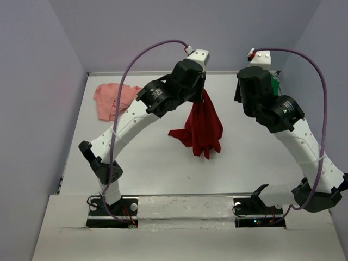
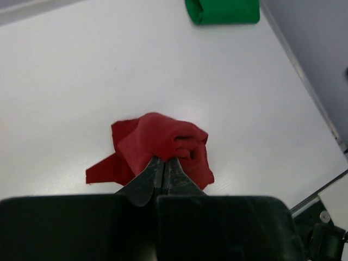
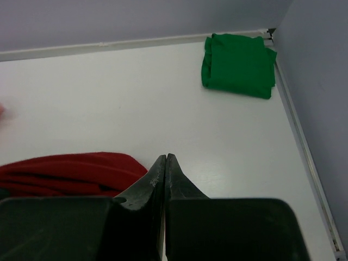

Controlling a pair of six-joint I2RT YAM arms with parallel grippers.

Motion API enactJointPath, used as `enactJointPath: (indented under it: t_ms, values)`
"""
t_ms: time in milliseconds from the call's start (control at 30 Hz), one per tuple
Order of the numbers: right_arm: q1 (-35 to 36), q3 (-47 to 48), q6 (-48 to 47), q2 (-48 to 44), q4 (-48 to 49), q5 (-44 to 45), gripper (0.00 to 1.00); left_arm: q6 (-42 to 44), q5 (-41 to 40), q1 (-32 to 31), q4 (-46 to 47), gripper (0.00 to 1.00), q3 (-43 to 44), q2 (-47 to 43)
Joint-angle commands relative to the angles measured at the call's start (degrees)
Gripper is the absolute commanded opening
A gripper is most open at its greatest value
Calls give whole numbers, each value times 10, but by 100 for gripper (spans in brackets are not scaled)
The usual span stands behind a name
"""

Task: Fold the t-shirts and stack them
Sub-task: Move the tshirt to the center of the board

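Above table middle: left gripper clamped on dark red t-shirt, cloth dangling; right gripper pressed closed, empty; green t-shirt folded, table's far right corner.

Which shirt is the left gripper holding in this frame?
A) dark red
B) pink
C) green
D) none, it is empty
A: the left gripper is shut on the dark red t-shirt, which hangs bunched from it. The green t-shirt lies folded in the far right corner, and the pink t-shirt lies crumpled at the far left.
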Motion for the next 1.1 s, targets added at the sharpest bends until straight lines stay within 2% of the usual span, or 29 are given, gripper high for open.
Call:
enactJointPath:
  t_ms: [0,200,400,567,733,800,833,933,1000,1033,1067]
  values:
    - [5,-10,36,12,-19,5,0,18,-92,0,-46,0,147,-59]
    - [-8,6,37,20,-39,31,0,44,-200,3,-91,0,225,-120]
    - [-27,13,45,10,-62,33,0,27,-300,7,-124,0,204,-196]
    - [-32,20,30,14,-62,21,0,29,-317,13,-126,0,192,-210]
    - [-32,7,40,9,-60,5,0,35,-238,16,-103,0,199,-145]
    - [-32,3,47,2,-57,1,0,33,-153,15,-84,0,205,-70]
    - [-32,2,47,2,-57,-3,0,33,-152,15,-76,0,207,-69]
    - [-32,13,58,-6,-63,-10,0,32,-31,9,-33,0,206,20]
    - [-32,16,59,-5,-66,-9,0,28,18,0,-10,2,228,61]
    - [-32,21,61,-3,-71,-10,0,26,62,-13,-6,79,257,103]
    - [-32,24,61,-2,-76,-9,0,24,82,-22,-13,99,279,126]
